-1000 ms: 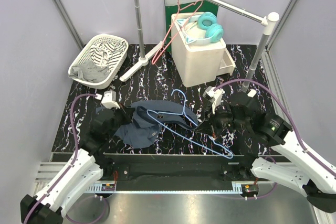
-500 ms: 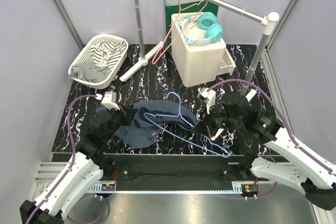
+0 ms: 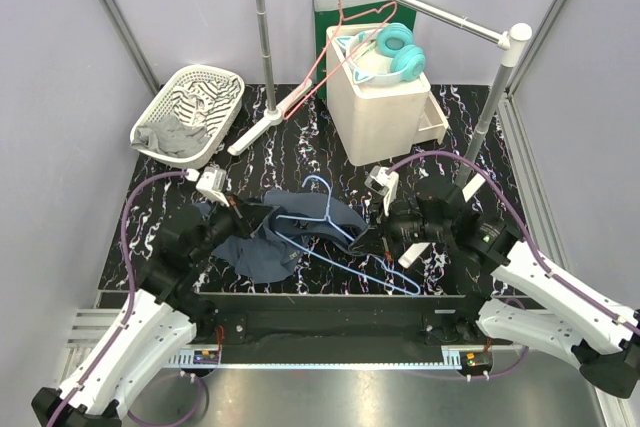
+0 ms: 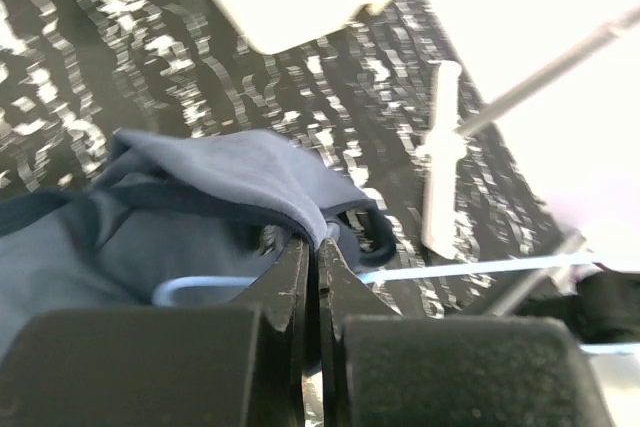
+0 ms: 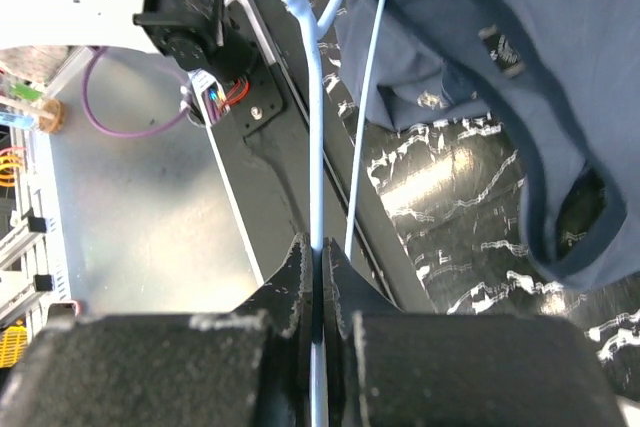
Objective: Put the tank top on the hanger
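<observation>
While the navy tank top (image 3: 262, 252) lay crumpled on the black marbled tabletop (image 3: 150, 217) between your 2 arms, your left gripper (image 3: 238, 211) sat at the cloth's upper left edge. In the left wrist view, its jaws were clenched on a raised fold of the blue cloth, with no gap between them. The cloth hung away from that pinch in loose folds, and one wide strap curled just past the fingertips.

The light-blue hanger (image 3: 340, 235) lay across the right half of the tank top. Its curved hook pointed toward the far side of the table, and its long lower corner reached out toward the near edge. Whether any of the wire ran inside the cloth, you could not tell from these views. Your right gripper (image 3: 378, 245) was at the hanger's right side, beside the tank top. In the right wrist view, its jaws were pressed together on a single light-blue wire of the hanger.

Farther back, a white laundry basket (image 3: 222, 82) held a grey cloth (image 3: 165, 137) and a striped cloth (image 3: 195, 97). A pink-red hanger (image 3: 335, 37) hung from the metal clothes rail (image 3: 420, 5), and teal headphones (image 3: 397, 47) rested on a white box (image 3: 380, 112).
</observation>
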{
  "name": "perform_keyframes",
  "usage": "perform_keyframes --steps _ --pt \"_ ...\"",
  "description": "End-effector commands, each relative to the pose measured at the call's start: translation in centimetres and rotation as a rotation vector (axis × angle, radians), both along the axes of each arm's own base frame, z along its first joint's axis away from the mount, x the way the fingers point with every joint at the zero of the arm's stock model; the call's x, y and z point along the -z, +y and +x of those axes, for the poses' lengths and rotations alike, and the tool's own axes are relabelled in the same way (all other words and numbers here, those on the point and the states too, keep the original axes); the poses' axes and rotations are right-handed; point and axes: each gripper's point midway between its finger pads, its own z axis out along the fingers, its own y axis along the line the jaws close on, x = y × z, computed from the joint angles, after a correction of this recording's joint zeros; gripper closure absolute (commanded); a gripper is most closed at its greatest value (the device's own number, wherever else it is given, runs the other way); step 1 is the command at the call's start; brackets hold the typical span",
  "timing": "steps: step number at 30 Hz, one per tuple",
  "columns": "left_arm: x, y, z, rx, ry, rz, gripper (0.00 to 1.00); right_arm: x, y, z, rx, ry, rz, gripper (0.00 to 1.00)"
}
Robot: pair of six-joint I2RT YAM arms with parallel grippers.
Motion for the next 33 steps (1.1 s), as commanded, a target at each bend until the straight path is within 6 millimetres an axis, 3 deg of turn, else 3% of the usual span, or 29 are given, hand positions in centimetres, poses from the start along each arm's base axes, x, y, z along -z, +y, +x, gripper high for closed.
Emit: perform_keyframes --steps 1,12,17,20,23,25,29,30,31,33 --pt "-6.0 -2.0 -1.5 0.148 -0.118 -0.09 1.0 -2.5 1.7 0.3 -0.046 -0.074 0.122 1.0" --pt "-14.1 -4.4 -4.3 0.364 -0.226 -0.214 1.0 -0.9 3.1 2.7 0.01 -0.105 0.13 1.0" --pt "-16.9 -4.9 -5.5 0.429 -0.271 -0.281 1.0 -0.9 3.3 3.3 0.031 -0.132 0.151 1.0" --pt "-16.3 -5.3 -5.3 0.452 -0.261 -0.282 1.0 -2.0 3.4 3.1 0.023 -0.157 0.197 1.0" --pt "-13.8 -5.1 -3.7 0.39 -0.222 -0.224 1.0 -3.0 3.3 2.8 0.018 -0.178 0.231 1.0" --pt "-11.9 -4.5 -2.4 0.314 -0.188 -0.166 1.0 -3.4 3.0 2.7 0.018 -0.187 0.242 1.0" --pt "-10.2 -2.7 -0.5 0.166 -0.157 -0.087 0.98 -4.3 2.5 2.1 0.019 -0.198 0.27 1.0" --pt "-9.9 -2.0 0.2 0.111 -0.155 -0.07 0.91 -4.4 2.4 2.0 0.019 -0.2 0.272 1.0" --pt "-9.4 -1.6 0.2 0.095 -0.146 -0.045 0.53 -4.2 2.4 2.0 0.021 -0.196 0.269 1.0" --pt "-9.5 -0.9 0.4 0.058 -0.155 -0.027 0.26 -4.2 2.3 2.0 0.025 -0.196 0.272 1.0"
